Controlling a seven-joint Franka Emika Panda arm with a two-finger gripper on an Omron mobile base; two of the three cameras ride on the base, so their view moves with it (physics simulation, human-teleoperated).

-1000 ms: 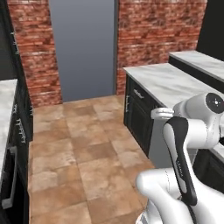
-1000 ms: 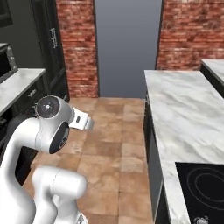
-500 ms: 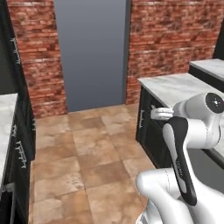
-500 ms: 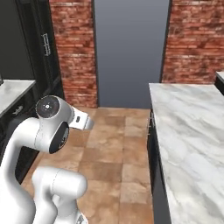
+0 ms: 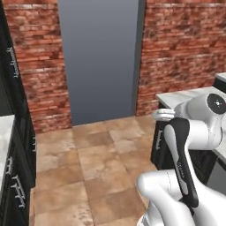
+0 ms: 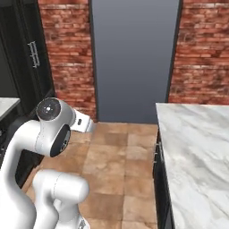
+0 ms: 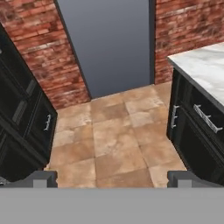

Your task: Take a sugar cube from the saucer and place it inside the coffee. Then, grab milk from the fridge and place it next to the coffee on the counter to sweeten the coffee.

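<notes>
Base has driven forward since a moment ago: grey panel [image 5: 100, 62] now centred ahead, counter [image 6: 197, 147] slid right. Gripper [image 7: 113, 178] is held wide, empty. Milk trip likely started.

White marble counter [image 6: 197, 147] with grey veins and a smooth polished look, dark matt cabinets [image 7: 197, 131] with silvery metal handles [image 7: 205, 118], rough red brick wall [image 5: 181, 53], mottled brown stone floor tiles [image 5: 97, 163], flat matt grey panel [image 5: 101, 62], glossy white plastic-looking arm [image 6: 49, 129]
</notes>
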